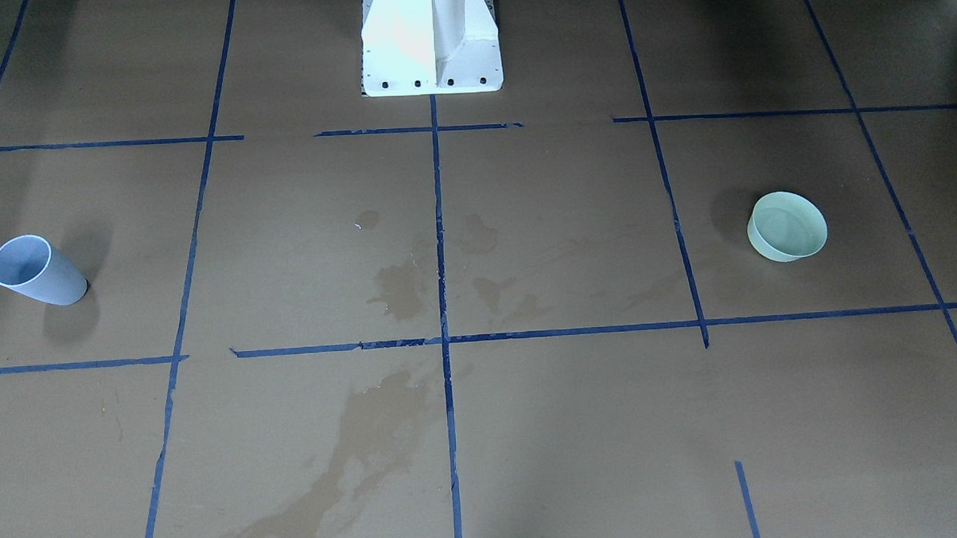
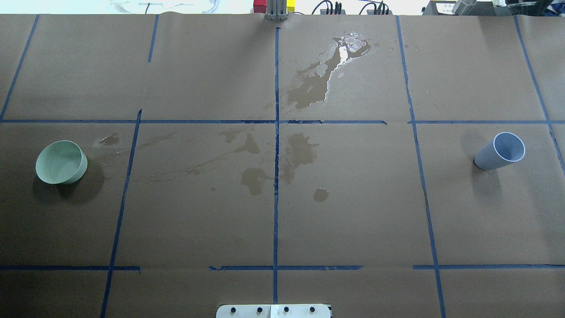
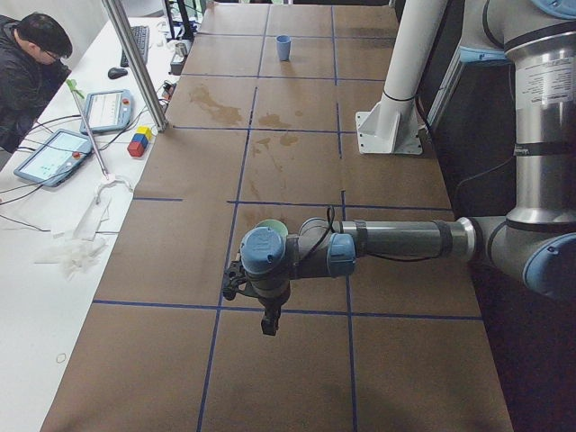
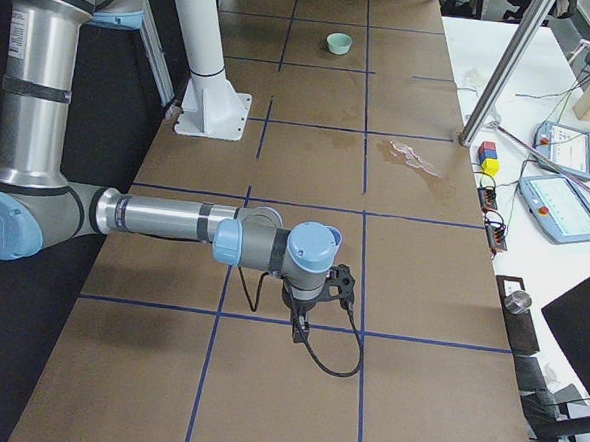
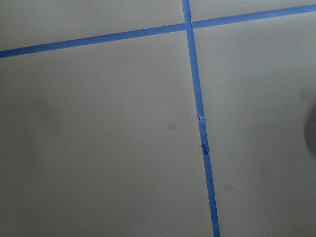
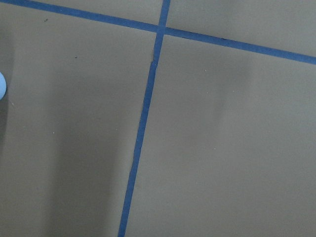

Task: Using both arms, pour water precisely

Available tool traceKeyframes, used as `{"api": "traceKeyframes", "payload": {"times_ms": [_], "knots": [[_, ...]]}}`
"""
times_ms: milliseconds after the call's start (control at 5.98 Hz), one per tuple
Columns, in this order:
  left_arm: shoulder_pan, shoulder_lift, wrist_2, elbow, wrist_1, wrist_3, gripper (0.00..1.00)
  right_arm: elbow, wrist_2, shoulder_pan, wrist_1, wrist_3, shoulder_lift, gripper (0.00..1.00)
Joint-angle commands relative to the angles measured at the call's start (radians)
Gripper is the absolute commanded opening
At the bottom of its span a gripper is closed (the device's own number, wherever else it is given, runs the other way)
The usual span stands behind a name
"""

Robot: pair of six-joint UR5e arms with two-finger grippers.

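Note:
A pale green bowl [image 1: 787,226] stands on the brown table at my left side; it also shows in the overhead view [image 2: 61,162] and the right view [image 4: 338,43]. A blue-grey cup [image 1: 37,271] stands at my right side, seen also from overhead [image 2: 501,152] and far off in the left view [image 3: 283,47]. My left gripper [image 3: 268,324] hangs above the table near the bowl, and it shows only in the left view. My right gripper [image 4: 298,329] shows only in the right view. I cannot tell whether either is open or shut. Both wrist views show tape and table, and the right one also the cup's edge.
Water puddles and wet stains [image 2: 322,79] lie around the table's middle [image 1: 403,287]. The white pedestal [image 1: 431,40] stands at the robot's edge. An operator [image 3: 31,63], tablets [image 3: 54,153], coloured blocks [image 3: 139,141] and a metal pole [image 3: 135,63] are along the far side.

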Motion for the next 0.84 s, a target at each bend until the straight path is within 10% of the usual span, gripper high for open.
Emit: {"api": "traceKeyframes", "payload": {"times_ms": [0,669], "knots": [[0.003,0.002,-0.005,-0.002,0.004,0.003,1.0,0.002,0.0,-0.001,0.001,0.0,0.0,1.0],[0.006,-0.134,0.0,0.029,-0.033,-0.008,1.0,0.014,0.002,-0.001,0.002,0.001,0.002,1.0]]}}
